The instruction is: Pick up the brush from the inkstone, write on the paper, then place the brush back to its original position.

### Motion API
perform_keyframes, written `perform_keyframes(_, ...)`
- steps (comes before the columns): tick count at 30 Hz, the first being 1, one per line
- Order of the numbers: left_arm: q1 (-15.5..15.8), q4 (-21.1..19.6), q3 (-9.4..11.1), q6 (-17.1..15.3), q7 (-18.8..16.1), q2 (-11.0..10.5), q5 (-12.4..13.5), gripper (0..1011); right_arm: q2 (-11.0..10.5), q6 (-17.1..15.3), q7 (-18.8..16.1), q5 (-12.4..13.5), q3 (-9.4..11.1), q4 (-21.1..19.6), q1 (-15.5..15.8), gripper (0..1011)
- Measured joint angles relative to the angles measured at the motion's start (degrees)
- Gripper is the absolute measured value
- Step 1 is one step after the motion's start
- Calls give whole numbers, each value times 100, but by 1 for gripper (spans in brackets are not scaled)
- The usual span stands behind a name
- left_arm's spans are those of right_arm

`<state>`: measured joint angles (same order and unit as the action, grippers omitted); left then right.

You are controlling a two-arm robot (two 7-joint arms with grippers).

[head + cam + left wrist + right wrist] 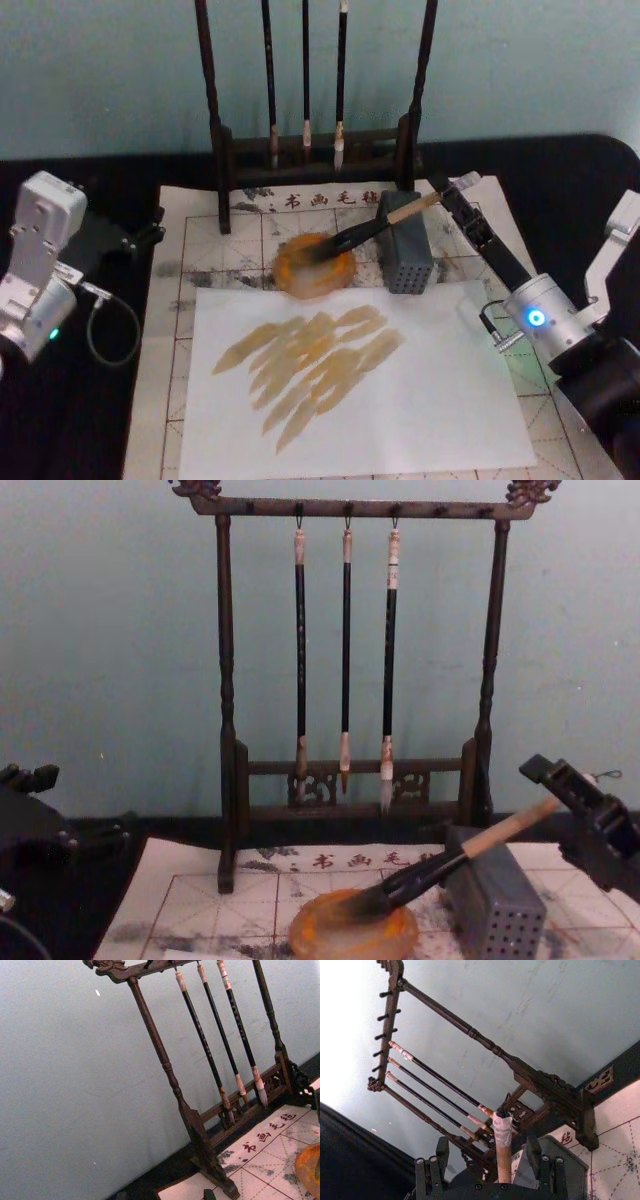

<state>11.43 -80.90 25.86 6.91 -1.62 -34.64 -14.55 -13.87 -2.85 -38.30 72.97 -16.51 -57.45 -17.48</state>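
R end effector (448,190) straddles brush (365,232) at its wrapped end, fingers apart w/ gaps each side. Handle leans on perforated block (405,255) just beyond it. Bristles lie farther out in inkstone (285,272), on grid paper (245,240). L end effector (125,238) parked well apart across paper; fully open.

Four red Chinese characters (325,200) run in a row along the far edge of the paper (170,330), just in front of the rack (310,168). They appear to read 书画毛毡 (the last one is the least clear). The same red row shows low in the chest view and at an angle in the left wrist view, and one red character shows in the right wrist view. Pale labels (221,970) near the tops of the thin brushes (346,650) carry tiny red marks, too small to read. The brown strokes (310,365) on the white sheet (440,400) form no legible writing.
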Motion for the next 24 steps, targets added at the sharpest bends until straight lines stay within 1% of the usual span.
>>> perform_keyframes(24,0,0,0,0,0,0,0,1001,-1,1,10,3,6,-1,-2,1000)
